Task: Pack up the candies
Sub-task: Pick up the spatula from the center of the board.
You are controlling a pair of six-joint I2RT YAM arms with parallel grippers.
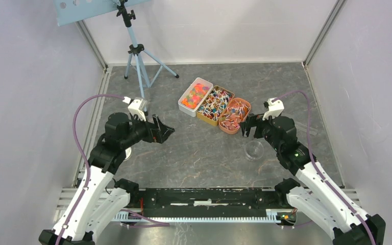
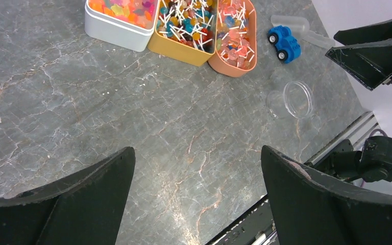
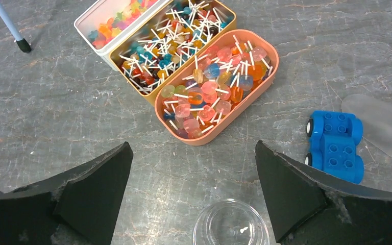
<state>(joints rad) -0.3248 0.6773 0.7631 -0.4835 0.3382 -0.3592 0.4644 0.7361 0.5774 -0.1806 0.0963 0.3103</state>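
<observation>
Hovering over the desk (image 1: 194, 158) with left pincer (image 1: 164, 131) and right pincer (image 1: 245, 126) both spread apart, gripping nothing. Spotting the candies (image 3: 209, 97) heaped mid-desk in three touching tins: white tin (image 1: 195, 96), yellow tin (image 1: 215, 105), peach tin (image 1: 235, 115). Looks like the opening step, with no sweet picked yet. Next, probably: lowering the right pincer into the peach tin just ahead, nipping one sweet, carrying it to the clear jar (image 3: 230, 224) beneath. Calls for a fine, careful pinch among crowded neighbours.

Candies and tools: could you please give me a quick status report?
Left tool open, empty. Right tool open, empty, near clear jar. Candies in three trays. Toy car beside trays, not blocking.
</observation>
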